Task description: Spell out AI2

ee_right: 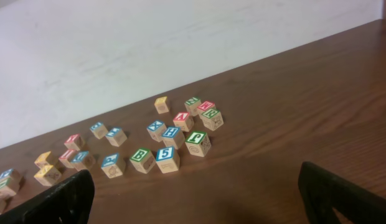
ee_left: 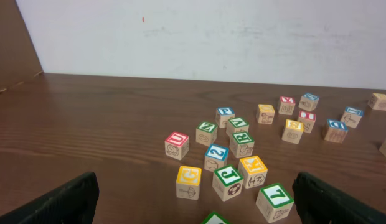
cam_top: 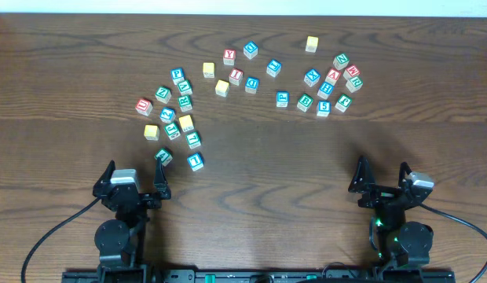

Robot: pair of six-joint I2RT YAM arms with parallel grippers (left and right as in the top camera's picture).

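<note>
Several wooden letter and number blocks lie scattered across the far half of the table. A red A block (cam_top: 332,76) sits in the right cluster and also shows in the right wrist view (ee_right: 183,120). A red I block (cam_top: 236,76) lies near the middle; it shows in the left wrist view (ee_left: 307,120). A blue 2 block (cam_top: 166,115) sits in the left cluster and shows in the left wrist view (ee_left: 216,155). My left gripper (cam_top: 136,174) is open and empty at the near left. My right gripper (cam_top: 382,174) is open and empty at the near right.
Around the 2 block are a red U (cam_top: 144,105), green R (cam_top: 184,102), yellow K (cam_top: 185,123) and green J (cam_top: 171,130). A blue 5 (cam_top: 324,108) and green B (cam_top: 305,102) lie in front of the A. A white wall rises behind the table.
</note>
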